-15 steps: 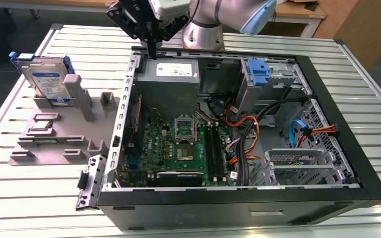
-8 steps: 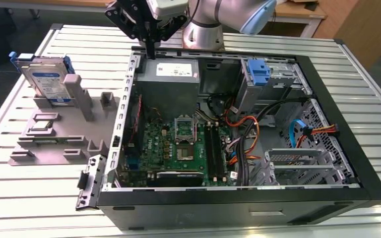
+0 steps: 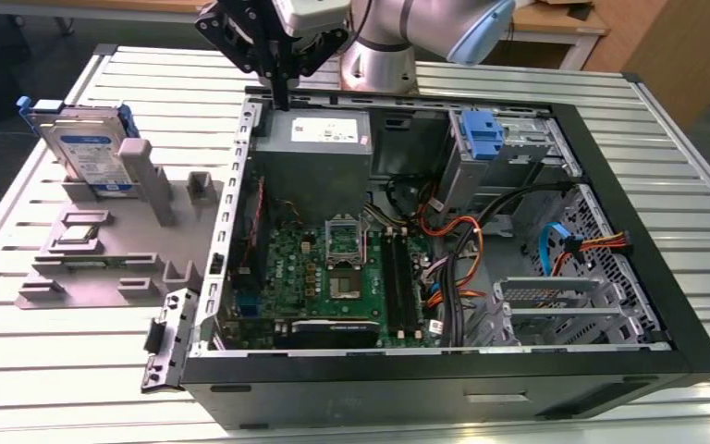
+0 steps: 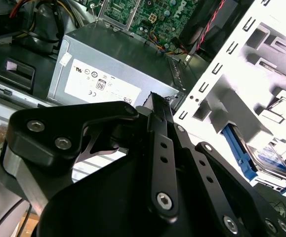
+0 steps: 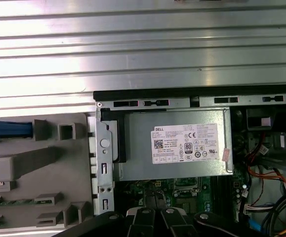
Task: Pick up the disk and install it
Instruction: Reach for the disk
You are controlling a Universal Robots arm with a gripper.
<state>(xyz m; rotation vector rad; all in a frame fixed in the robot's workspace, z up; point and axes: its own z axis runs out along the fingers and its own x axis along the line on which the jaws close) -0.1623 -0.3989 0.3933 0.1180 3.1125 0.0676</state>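
Exterior view has my jaws closed on nothing, hanging above the grey power supply box [image 3: 315,139] at the twelve o'clock rim of the open black computer case [image 3: 429,379]. The silver-grey hard disk with blue rails [image 3: 84,153] stands upright in a grey holder [image 3: 96,250] on the bench [image 3: 34,370], at ten o'clock, untouched. I judge the pick-up not begun; grasping calls for opened jaws squared across its flat faces.

power supply sticker [image 5: 184,144], fine print seemingly illegible

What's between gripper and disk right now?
In the exterior view, the case's side wall and a bare strip of slatted table separate the gripper from the disk, which stands in the grey holder.
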